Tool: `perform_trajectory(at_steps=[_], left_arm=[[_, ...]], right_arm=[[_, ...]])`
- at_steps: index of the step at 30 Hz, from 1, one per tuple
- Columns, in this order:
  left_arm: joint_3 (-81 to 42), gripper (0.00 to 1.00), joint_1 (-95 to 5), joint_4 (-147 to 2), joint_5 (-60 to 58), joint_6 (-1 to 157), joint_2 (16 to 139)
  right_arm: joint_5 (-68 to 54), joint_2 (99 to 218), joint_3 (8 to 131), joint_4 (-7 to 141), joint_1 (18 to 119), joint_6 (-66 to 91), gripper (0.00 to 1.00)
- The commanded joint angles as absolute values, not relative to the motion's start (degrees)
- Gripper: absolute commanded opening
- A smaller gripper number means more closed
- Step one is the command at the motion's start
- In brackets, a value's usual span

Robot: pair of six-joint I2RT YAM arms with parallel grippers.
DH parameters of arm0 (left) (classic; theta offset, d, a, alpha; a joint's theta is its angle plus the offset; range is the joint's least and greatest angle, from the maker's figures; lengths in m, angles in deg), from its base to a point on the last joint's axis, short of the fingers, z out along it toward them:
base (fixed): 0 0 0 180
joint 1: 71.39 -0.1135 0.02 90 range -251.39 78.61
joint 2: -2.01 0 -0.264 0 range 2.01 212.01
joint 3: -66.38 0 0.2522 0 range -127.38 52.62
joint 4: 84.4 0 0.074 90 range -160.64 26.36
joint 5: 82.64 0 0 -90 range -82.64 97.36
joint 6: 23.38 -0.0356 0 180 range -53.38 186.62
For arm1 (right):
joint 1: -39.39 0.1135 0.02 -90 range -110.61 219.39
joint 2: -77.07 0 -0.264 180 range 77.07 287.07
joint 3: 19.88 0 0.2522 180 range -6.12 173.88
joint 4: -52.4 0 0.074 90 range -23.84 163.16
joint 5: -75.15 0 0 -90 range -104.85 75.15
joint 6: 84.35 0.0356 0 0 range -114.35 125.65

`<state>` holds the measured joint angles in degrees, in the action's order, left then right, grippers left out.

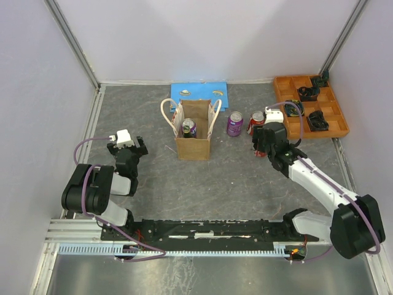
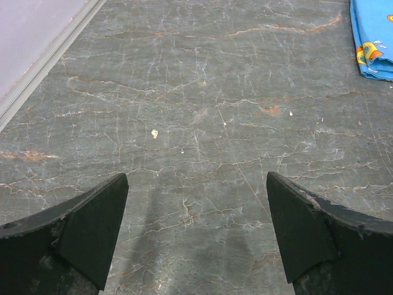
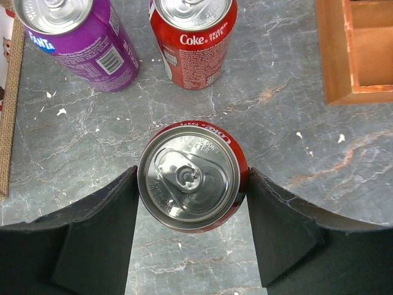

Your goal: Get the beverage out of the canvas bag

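**Canvas bag mid-table, a red can clamped in my right jaws**

Tan canvas bag (image 1: 193,144) stands upright at the middle of the table (image 1: 245,184), mouth open, with a dark can (image 1: 189,128) inside it. Its cream rope handles (image 1: 164,114) loop up at either side of the mouth. Bare stone lies in front of the bag and to its left.

Just behind the bag lies a folded blue cloth (image 1: 199,93). To the bag's right stand a purple Fanta can (image 3: 73,43) and a Coke can (image 3: 193,40), close together.

Further right and nearer me, my right gripper (image 3: 191,184) is clenched on a red can (image 3: 190,212), upright, a finger pressing each side. Beyond, far right of the bag, sits a wooden tray (image 1: 284,101).

My left gripper (image 2: 196,203) hangs left of the bag, jaws spread, only stone between them.
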<state>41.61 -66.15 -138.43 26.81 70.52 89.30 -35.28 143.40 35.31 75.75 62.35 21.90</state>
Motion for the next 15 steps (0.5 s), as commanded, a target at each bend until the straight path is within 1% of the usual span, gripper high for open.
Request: perform_trajectory(at_steps=[1,7,12,13,15], left_arm=[[40.4,0.99,-66.03,-140.88,28.02,68.46,89.21],[40.4,0.99,-66.02,-141.19,28.08,68.46,89.33],[40.4,0.99,-65.98,-141.16,28.09,68.46,89.37],[40.4,0.99,-66.04,-141.21,28.07,68.46,89.32],[40.4,0.99,-66.03,-141.17,28.03,68.46,89.31]], right_arm=[[-33.2,144.82,34.67,62.73,60.72,24.29,0.0],[-32.25,147.88,33.59,59.38,59.4,26.43,0.0],[-32.26,150.69,34.94,60.12,58.87,28.09,0.0],[-32.48,151.24,35.41,60.82,58.75,28.51,0.01],[-32.79,151.91,36.15,62.07,58.68,29.25,0.08]])
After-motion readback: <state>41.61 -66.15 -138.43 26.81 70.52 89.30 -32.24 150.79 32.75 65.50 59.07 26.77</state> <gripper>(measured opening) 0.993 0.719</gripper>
